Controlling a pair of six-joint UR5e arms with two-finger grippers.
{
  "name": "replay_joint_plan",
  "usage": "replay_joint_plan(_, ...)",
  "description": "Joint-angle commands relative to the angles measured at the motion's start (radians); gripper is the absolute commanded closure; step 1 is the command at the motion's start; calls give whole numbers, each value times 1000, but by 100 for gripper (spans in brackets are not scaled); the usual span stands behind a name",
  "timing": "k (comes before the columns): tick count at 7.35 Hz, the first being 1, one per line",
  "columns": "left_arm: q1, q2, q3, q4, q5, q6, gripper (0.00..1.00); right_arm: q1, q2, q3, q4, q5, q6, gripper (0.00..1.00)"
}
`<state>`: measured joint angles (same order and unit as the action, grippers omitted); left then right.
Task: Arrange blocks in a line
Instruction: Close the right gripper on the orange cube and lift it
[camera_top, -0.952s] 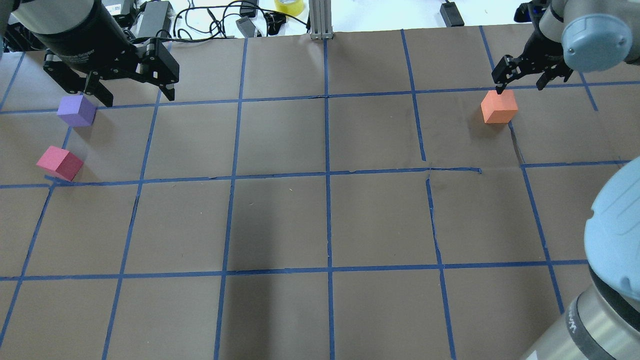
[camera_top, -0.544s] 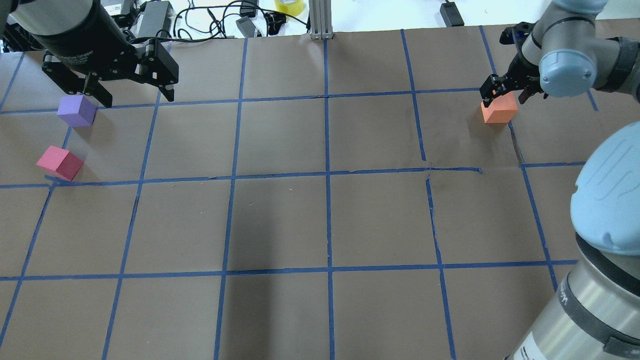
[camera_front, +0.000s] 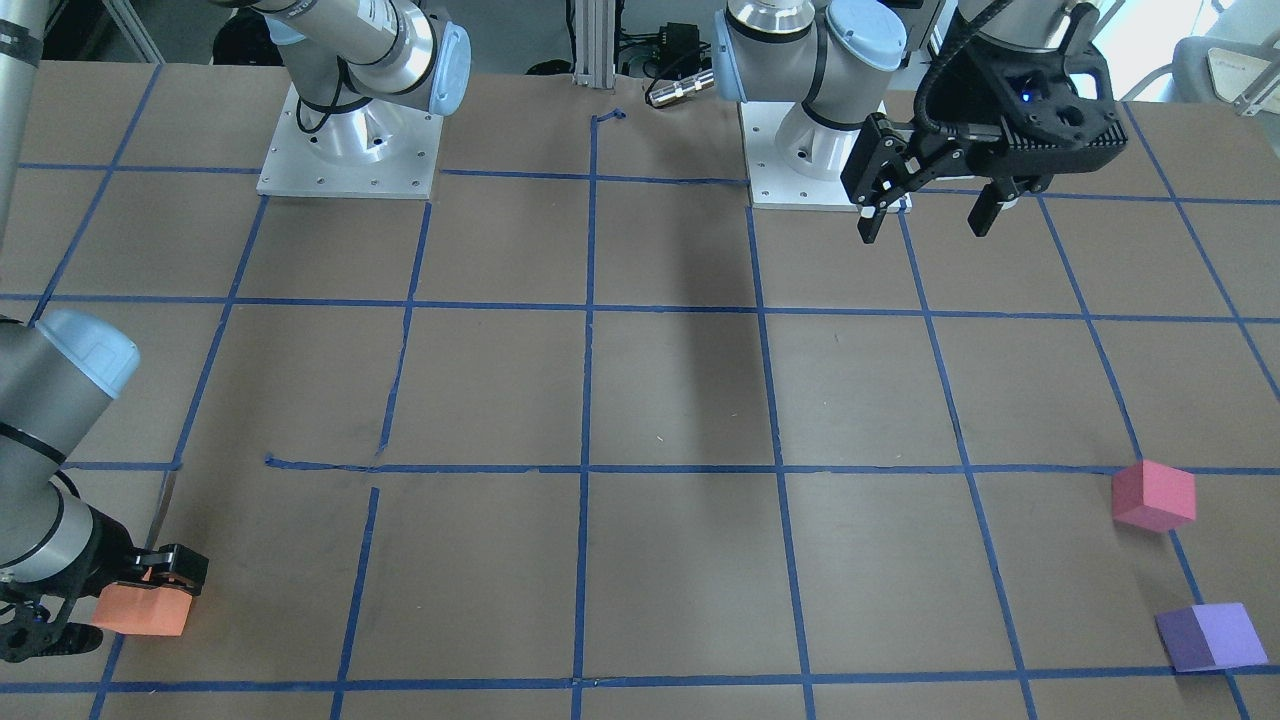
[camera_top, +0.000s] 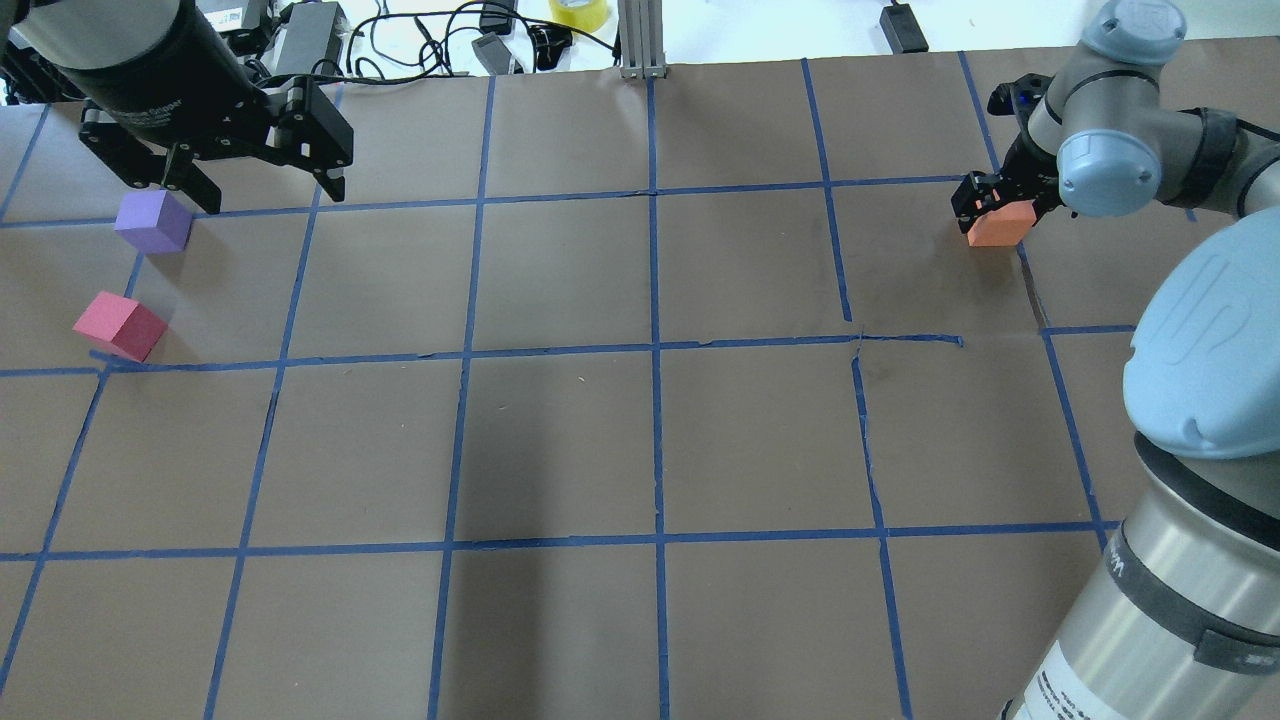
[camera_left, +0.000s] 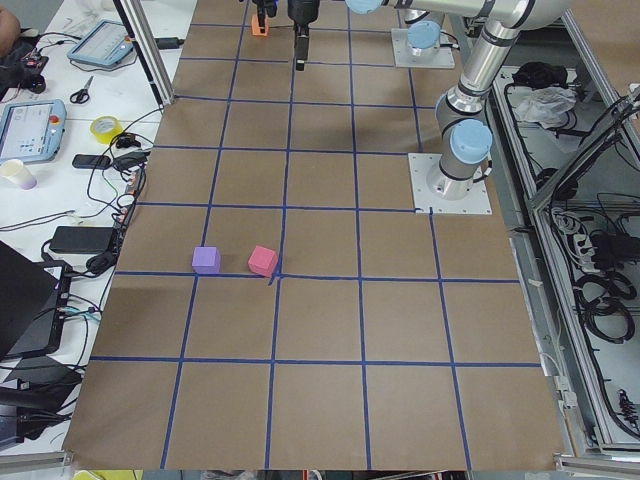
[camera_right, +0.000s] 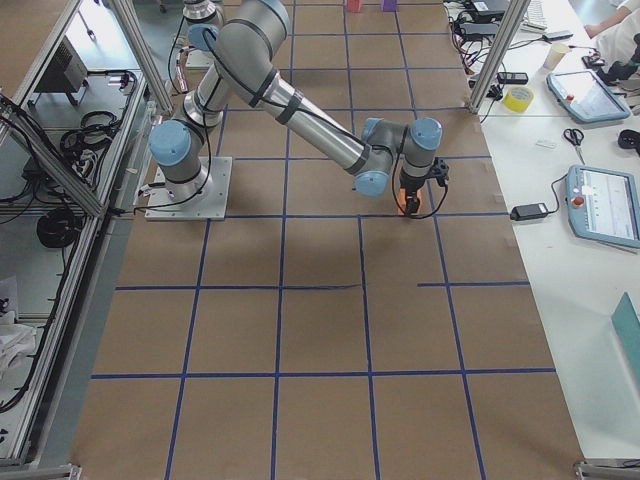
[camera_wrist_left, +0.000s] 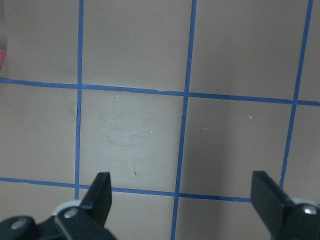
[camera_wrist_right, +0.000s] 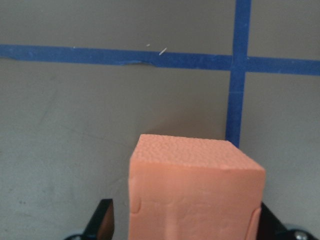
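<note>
The right hand (camera_top: 998, 206) is starting to close around the orange block (camera_top: 1001, 230) near the bench's (camera_top: 560, 440) right edge. The left hand (camera_top: 272, 195) hangs spread near the left edge, high above the bench.

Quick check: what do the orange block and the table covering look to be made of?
The orange block: probably foam, matte. Its top is finely pebbled, its edges are slightly soft, and it has no shine. The table covering: looks like brown kraft paper, matte, with faint scuffs and creases. The blue tape lines on it look like painter's tape, wrinkled and broken in places.
</note>
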<state>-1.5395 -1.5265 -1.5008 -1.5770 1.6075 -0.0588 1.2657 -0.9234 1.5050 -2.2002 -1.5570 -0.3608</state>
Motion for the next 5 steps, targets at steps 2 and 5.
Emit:
replay_joint_plan(2,2,2,1,0,-1,1,0,1,-9,-6,8,0,9,85)
replay_joint_plan(5,10,0,8,15,-3,4,0,113,-161,-5,105,9,123,86)
